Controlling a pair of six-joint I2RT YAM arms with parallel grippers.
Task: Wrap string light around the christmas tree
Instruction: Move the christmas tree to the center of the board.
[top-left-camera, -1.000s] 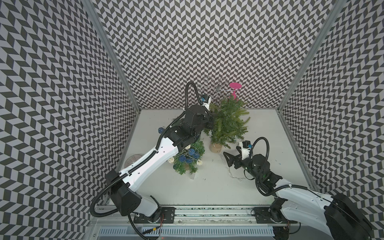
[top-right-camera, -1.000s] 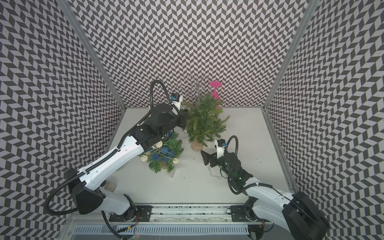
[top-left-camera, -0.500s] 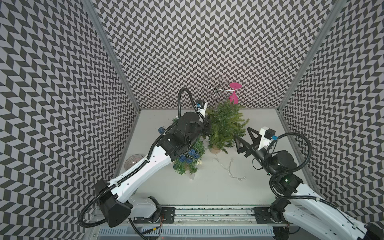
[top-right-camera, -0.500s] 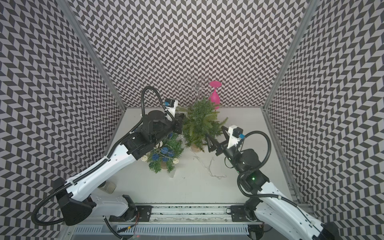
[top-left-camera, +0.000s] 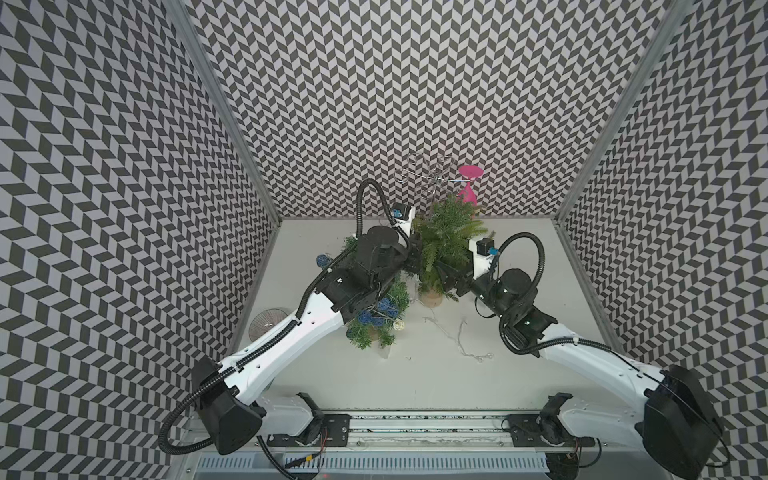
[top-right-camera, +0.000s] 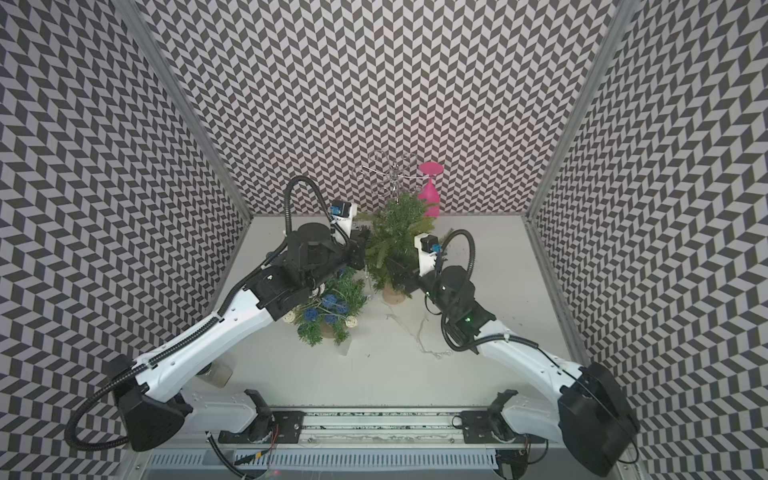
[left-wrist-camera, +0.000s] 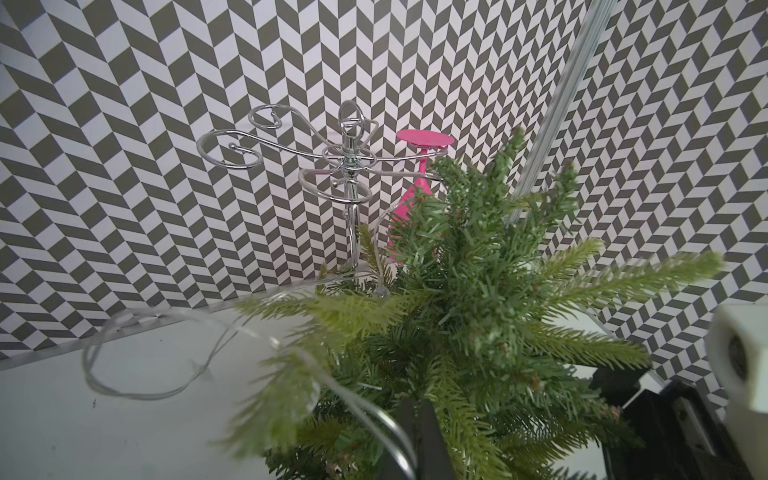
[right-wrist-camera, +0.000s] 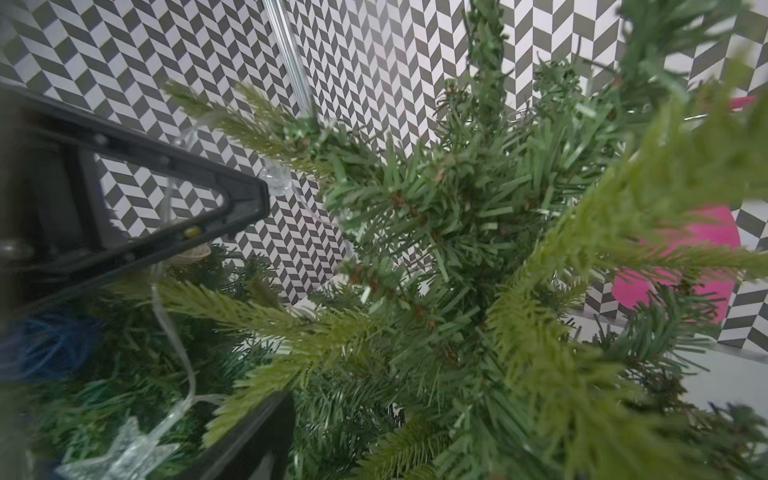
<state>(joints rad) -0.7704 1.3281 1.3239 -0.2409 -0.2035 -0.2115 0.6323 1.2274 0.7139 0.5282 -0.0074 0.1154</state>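
- Left fingers (right-wrist-camera: 245, 203) clenched on the string light (right-wrist-camera: 276, 180) beside the christmas tree (top-left-camera: 449, 237).
- Right fingers (right-wrist-camera: 257, 432) spread open among its branches.
- String's tail lies on the tabletop (top-left-camera: 415, 382).

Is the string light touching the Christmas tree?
Touching. The left wrist view shows the string light draped right across a branch of the Christmas tree, with its wire resting on the needles.

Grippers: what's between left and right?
The tree. The left gripper and the right gripper sit on opposite sides of its lower foliage, as both top views show.
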